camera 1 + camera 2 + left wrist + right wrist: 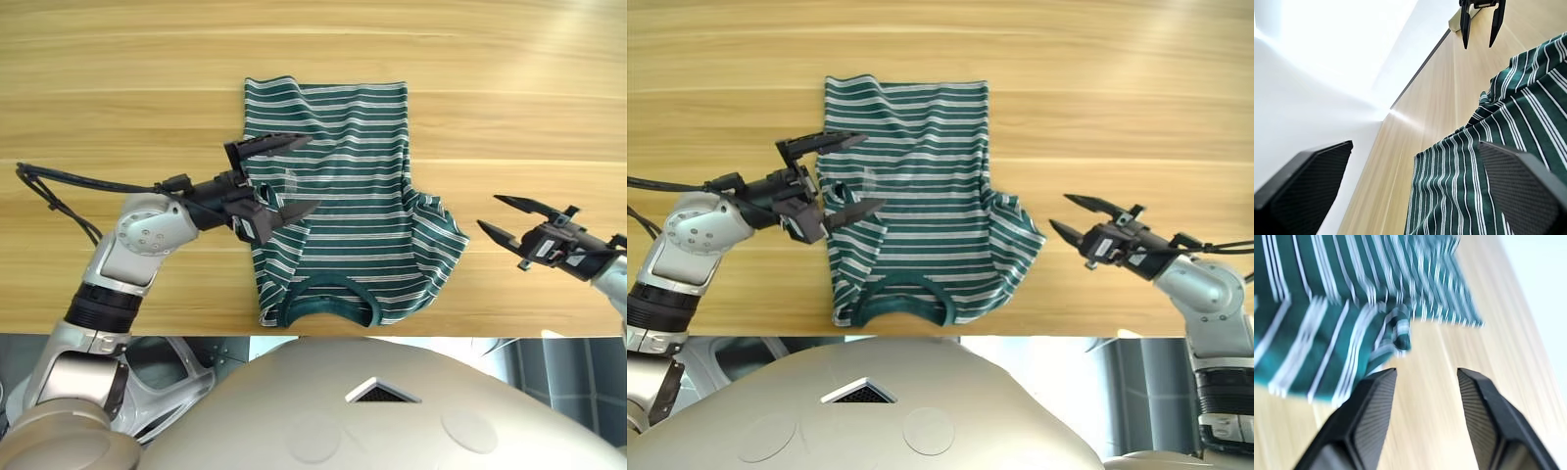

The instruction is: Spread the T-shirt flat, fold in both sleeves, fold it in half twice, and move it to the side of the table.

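You have L gripper point(312, 172) spread wide, empty, at T-shirt point(343, 196) left edge. R gripper point(488, 211): spread, empty, beside T-shirt's right sleeve, no contact w/ fabric.

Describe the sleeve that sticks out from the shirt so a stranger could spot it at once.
On the wooden table lies a green T-shirt with white stripes, collar toward the robot. The sleeve juts from its edge facing the right gripper, rumpled; the opposite side shows no sleeve sticking out.

Head stereo pair steeply down over the table point(118, 59) — wrist cameras low, close on the T-shirt point(343, 186).
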Robot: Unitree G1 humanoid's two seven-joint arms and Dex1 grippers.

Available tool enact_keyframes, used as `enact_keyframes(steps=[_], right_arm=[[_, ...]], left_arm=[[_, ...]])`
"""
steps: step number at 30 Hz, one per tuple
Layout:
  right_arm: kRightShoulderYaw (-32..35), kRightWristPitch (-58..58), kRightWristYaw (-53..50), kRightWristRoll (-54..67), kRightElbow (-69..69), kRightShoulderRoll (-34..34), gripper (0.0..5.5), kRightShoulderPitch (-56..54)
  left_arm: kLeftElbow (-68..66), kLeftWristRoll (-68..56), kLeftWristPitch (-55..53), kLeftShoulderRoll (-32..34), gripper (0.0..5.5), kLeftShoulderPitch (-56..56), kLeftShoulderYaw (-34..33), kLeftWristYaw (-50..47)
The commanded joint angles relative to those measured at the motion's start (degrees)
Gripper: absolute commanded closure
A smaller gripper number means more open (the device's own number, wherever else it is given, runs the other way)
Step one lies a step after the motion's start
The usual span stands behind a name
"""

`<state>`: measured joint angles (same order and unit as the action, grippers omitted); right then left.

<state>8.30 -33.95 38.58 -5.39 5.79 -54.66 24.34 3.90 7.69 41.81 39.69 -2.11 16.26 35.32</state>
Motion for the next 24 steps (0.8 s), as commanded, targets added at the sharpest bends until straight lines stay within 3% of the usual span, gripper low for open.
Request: enact_keyframes(steps=[1,8,18,24], right_arm=[[-0.09,0.65,-0.57,-4.85,3.23,-1.93,2.47,0.84],[-6.06,-0.14,-0.36,-8.90,3.66,0.72,1.29,0.41],[-11.31,-0.06,-2.24,-10.98,5.23,1.49,1.29,-2.74],[-12.95,-0.11,-3.16,-11.25,6.41,1.22,2.46,-3.88]], left_arm=[[-1.20,1.54,0.27,-0.39,0.17,0.72,-0.69,-0.59],[-1.69,2.46,0.44,-0.54,0.10,0.98,-1.03,-1.32],[-3.28,5.31,1.45,-1.32,0.10,0.27,-1.72,-3.36],[-4.44,6.38,2.31,-1.44,0.10,-0.17,-1.34,-3.72]])
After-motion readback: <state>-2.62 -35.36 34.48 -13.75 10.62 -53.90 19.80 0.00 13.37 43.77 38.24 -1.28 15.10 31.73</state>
